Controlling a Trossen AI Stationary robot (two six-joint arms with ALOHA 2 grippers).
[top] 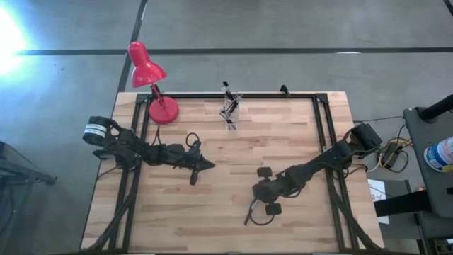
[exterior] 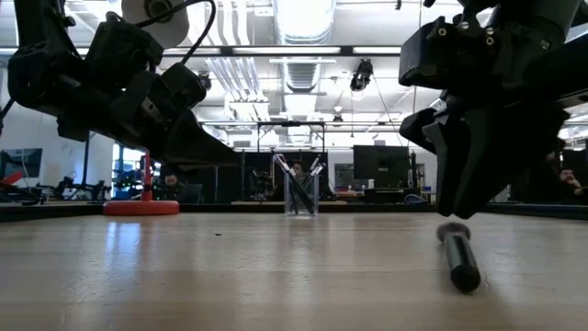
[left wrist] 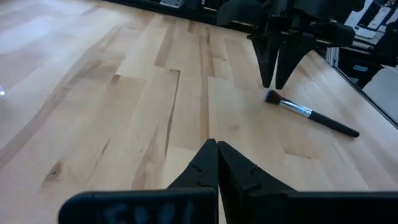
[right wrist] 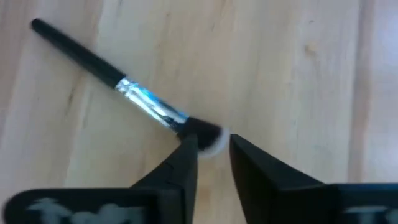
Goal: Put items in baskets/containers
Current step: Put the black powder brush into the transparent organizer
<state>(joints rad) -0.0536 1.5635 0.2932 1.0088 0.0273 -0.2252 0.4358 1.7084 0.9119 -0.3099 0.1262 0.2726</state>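
High view: the clear squarish plastic holder (top: 231, 108), brushes already inside, sits top centre. The right gripper (top: 256, 193) works lower centre; the left gripper (top: 207, 165) waits clenched at mid-left.

Right wrist view: its fingers stand parted over the bristle tip of the dark-handled, silver-ferruled brush (right wrist: 127, 93) lying on the wood, nothing grasped. Better to shift toward the ferrule before closing.

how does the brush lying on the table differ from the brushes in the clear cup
The loose brush lies flat on the wood near the right pincer, whose fingers stand slightly apart just over its bristle end. The brushes in the clear cup stand leaning and crossed inside the holder at the table's far edge. The loose one is alone; those are bunched. Both kinds are slim with dark handles.
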